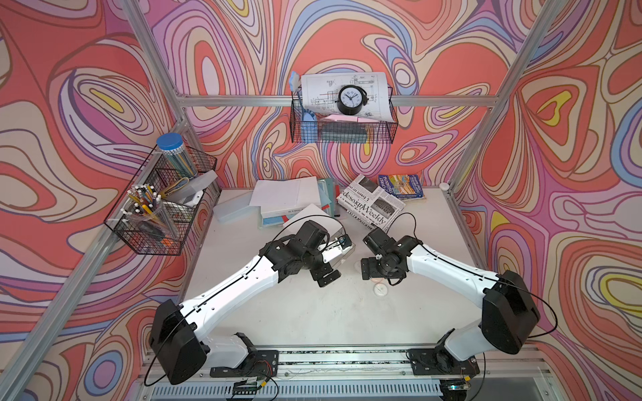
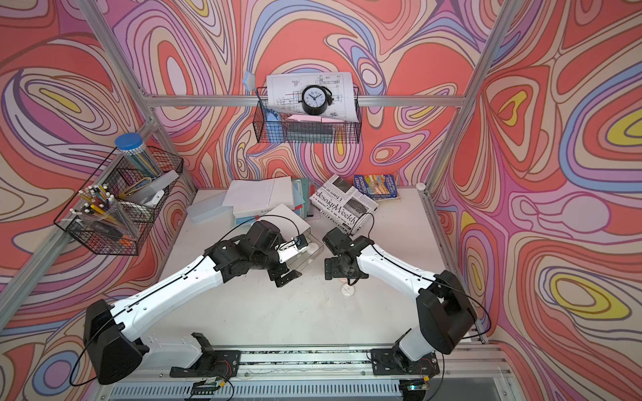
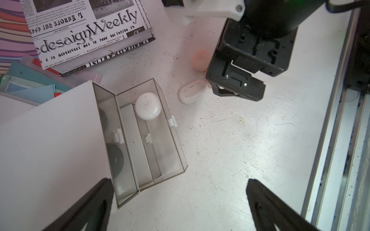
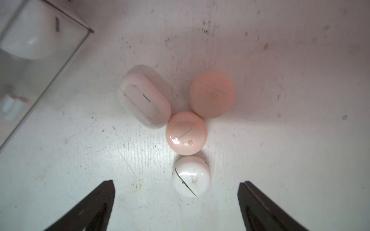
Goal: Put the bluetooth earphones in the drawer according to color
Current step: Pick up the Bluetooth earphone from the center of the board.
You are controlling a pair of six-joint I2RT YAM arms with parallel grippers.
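Legible print: a newspaper-patterned book (image 3: 88, 34) bore the masthead "edesaignWeekly". The title on the blue book (image 1: 403, 185) could not be read.

The table (image 4: 280, 140) was white, scuffed and speckled. The drawer unit (image 3: 50, 140) had a matte white casing and clear, stepped plastic drawers (image 3: 170, 140) with small white pulls. These stood open. One round white case (image 3: 148, 107) lay in an open drawer, though which tier could not be determined. Two dark cases (image 3: 115, 158) showed behind a clear front under the casing.

Four cases sat bunched on the table just beside the drawers, apparently touching:
- an oblong white case (image 4: 144, 100);
- a matte pink case (image 4: 212, 94);
- a glossy pink case (image 4: 186, 133);
- a glossy white domed case (image 4: 192, 176).

Both arms reached forward from the front rail, elbows outward and wrists bent downward toward the table's middle. The left gripper (image 3: 180, 208) hung over the drawers' edge, jaws spread wide and empty. The right gripper (image 4: 176, 208) pointed down over the cluster, jaws spread wide and holding nothing.
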